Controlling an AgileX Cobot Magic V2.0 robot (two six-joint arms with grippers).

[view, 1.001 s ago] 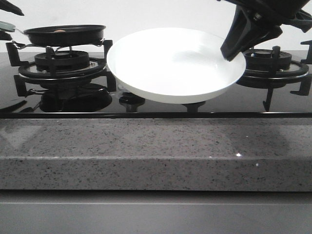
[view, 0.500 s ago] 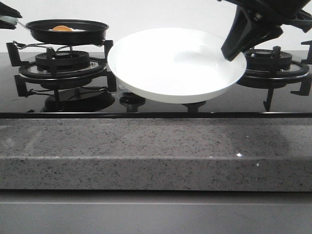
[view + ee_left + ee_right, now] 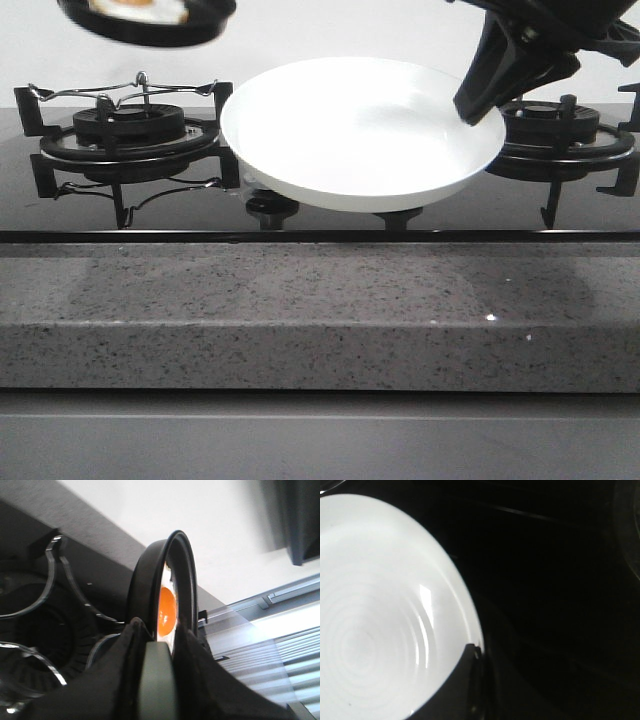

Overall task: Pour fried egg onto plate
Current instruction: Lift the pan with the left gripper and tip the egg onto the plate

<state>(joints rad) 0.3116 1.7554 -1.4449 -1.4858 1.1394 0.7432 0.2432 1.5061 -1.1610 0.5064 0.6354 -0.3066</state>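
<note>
fried egg (image 3: 138, 8): sits inside the frying pan, yolk showing orange, white around it. Left wrist view shows it edge-on (image 3: 167, 611), pressed against the pan's inner face.
frying pan (image 3: 150, 22): small, black, airborne at the top left of the front view, well above the left burner, tilted so the inside faces the camera. Cut off by the top edge of the front view. Slightly motion-blurred.
pan handle (image 3: 156, 680): grey-green, runs down between the left gripper's fingers in the left wrist view.
left gripper (image 3: 156, 667): clamped on the pan handle, dark fingers (image 3: 120, 675) hugging both sides. Not visible in the front view.
plate (image 3: 300, 150): white, glossy, held off the stovetop between the two burners, tilted with its open face toward the camera. No egg on it. Pan is up and to its left, apart from it.
right gripper (image 3: 480, 108): black, comes in from the top right, fingertip over the plate's right rim. Right wrist view shows one finger (image 3: 462, 690) lying over the rim edge (image 3: 470, 625); closed on the plate.
left burner (image 3: 128, 135): black grate with a thin wire stand on top, nothing on it.
right burner (image 3: 565, 130): black grate, partly behind the plate and right gripper.
stovetop (image 3: 320, 215): black glass, reflective.
counter edge (image 3: 320, 315): speckled grey stone, runs across the front.
</note>
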